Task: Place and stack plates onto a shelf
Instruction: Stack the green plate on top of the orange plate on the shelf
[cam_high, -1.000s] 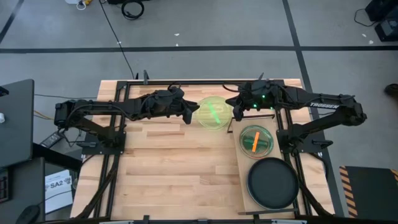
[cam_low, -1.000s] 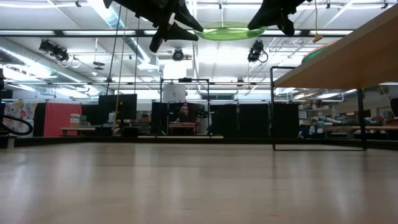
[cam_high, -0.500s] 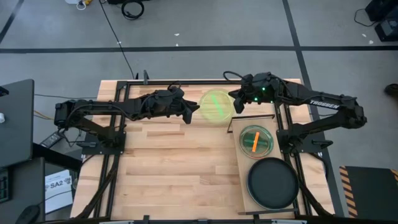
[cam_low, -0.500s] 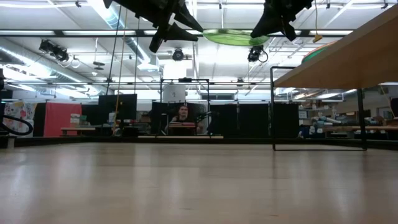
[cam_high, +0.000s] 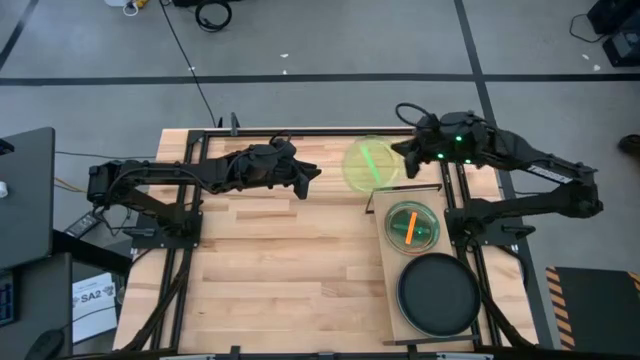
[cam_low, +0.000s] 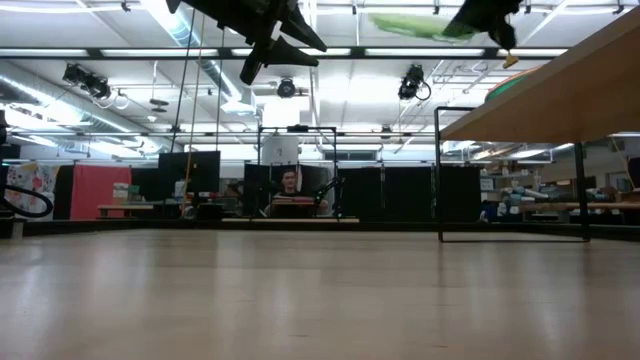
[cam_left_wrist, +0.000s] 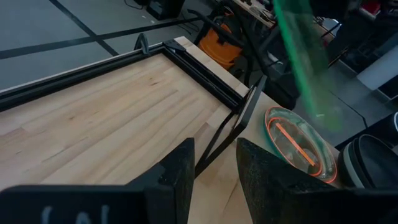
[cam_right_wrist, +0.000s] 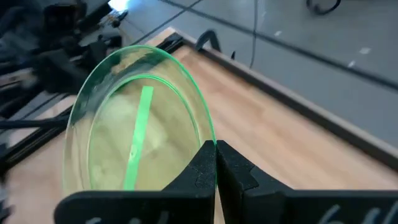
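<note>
My right gripper (cam_high: 405, 160) is shut on a translucent lime green plate (cam_high: 372, 163), held high above the table's far side and tilted in the low view (cam_low: 410, 24). The plate also streaks past in the left wrist view (cam_left_wrist: 301, 56). My left gripper (cam_high: 312, 177) hovers open and holding nothing to the plate's left (cam_left_wrist: 214, 168). The shelf (cam_high: 390, 290), a raised light-wood board on a black frame at the table's right, carries a cyan plate with an orange strip in it (cam_high: 411, 225) and a black plate (cam_high: 438, 293). My right gripper pinches the lime plate's rim (cam_right_wrist: 202, 146) between its two fingers (cam_right_wrist: 227, 171), coming at it from the table's right side. The plate is lifted clear of everything and sticks out leftward from the fingers, tilted.
The shelf's black frame posts (cam_high: 375, 205) stand just below the held plate. The shelf's underside fills the low view's right (cam_low: 560, 90). Bare butcher-block tabletop (cam_high: 280, 260) lies left of the shelf. A person sits at a desk far behind (cam_low: 290, 185).
My right gripper has carried the lime plate away from my left gripper, toward the table's right and slightly far, and upward. The plate has tipped from nearly level to tilted.
</note>
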